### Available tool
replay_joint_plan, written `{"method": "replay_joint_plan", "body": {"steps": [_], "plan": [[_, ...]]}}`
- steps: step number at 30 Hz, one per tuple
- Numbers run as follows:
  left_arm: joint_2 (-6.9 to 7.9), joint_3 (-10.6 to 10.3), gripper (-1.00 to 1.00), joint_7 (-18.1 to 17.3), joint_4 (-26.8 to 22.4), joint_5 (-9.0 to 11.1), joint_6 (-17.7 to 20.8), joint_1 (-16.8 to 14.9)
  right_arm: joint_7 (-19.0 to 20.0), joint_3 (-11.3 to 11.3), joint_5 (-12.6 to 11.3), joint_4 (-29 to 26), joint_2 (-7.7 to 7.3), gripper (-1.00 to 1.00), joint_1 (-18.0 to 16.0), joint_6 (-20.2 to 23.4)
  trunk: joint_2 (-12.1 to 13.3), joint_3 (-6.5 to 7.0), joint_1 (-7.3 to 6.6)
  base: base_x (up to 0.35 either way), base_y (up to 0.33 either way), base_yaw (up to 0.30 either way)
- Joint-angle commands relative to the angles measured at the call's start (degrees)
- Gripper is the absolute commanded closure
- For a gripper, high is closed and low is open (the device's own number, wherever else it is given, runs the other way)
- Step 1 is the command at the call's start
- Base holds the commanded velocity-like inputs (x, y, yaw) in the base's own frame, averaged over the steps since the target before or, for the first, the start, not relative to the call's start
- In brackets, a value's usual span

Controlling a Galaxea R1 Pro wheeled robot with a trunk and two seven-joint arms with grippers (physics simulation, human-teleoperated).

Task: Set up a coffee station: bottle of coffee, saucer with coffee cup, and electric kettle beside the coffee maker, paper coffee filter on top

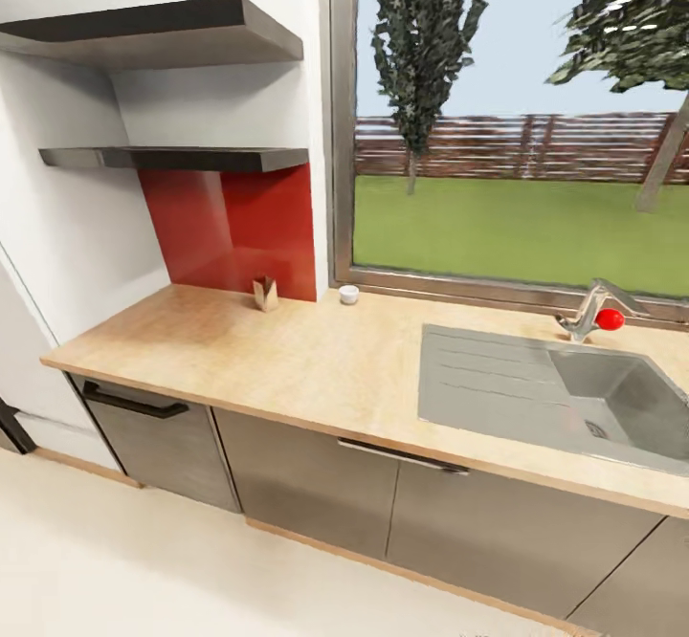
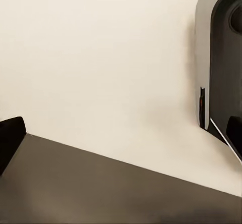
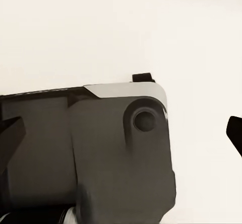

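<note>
Pale walls and a big window point(image 1: 522, 120) onto a lawn and trees frame the kitchen, with the long tan wood-grain desk point(image 1: 316, 360) running under it on dark grey cabinet fronts point(image 1: 316, 489). Two thin dark floating slabs, the kitchen shelf point(image 1: 177, 157) and a second one above it point(image 1: 153, 30), hang on the wall over a glossy red backsplash point(image 1: 234, 226). Neither shelf shows anything standing on it from this angle. On the desk, close against the red panel, stands a small brown folded item point(image 1: 265, 294) that I cannot identify for certain. Just beside the window frame sits a small white cup-like thing point(image 1: 348, 295), which may be the coffee cup, though it is too small to be sure. A steel sink point(image 1: 507, 393) is let into the desk further along, with a tap point(image 1: 591, 310) carrying a red knob.

From the left wrist camera, a dark fingertip point(image 2: 11, 138) edges in above a grey-brown slab, over cream floor point(image 2: 101, 57), with a grey and black part of the robot's body point(image 2: 219, 62) to one side. From the right wrist camera, two dark fingertips point(image 3: 12, 133) show at opposite edges over the same pale floor, with a dark robot housing point(image 3: 116, 153) between them; they stand well apart, holding nothing. Whether the left fingers are spread or closed I cannot tell. Both sets hang far from the desk things.
</note>
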Motion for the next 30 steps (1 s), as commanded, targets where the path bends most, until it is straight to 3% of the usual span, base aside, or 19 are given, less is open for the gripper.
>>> {"method": "replay_joint_plan", "body": {"steps": [1, 20, 27, 30], "plan": [[0.01, -0.4, -1.00, 0.1, 0.0, 0.2, -0.1, 0.0, -0.1, -0.3, -0.3, 0.1, 0.04, -1.00, -0.1, -0.3, -0.1, -0.12, 0.04, 0.043, 0.331, -0.265], [-0.07, -0.4, -1.00, 0.2, 0.0, 0.2, -0.1, 0.0, -0.1, -0.3, -0.3, 0.1, 0.12, -1.00, -0.1, -0.3, -0.1, -0.12, 0.04, 0.004, 0.329, -0.263], [-0.15, -0.4, -1.00, 0.1, -0.3, 0.1, -0.1, 0.0, -0.1, -0.3, -0.3, 0.1, 0.12, -1.00, -0.1, -0.2, -0.1, -0.12, 0.04, 0.000, 0.126, -0.064], [-0.17, -0.5, -1.00, 0.0, -2.9, 0.1, 0.1, 0.0, -0.1, -0.3, -0.3, 0.1, 0.12, -1.00, -0.1, -0.2, -0.1, -0.12, 0.04, 0.000, 0.011, -0.005]]}}
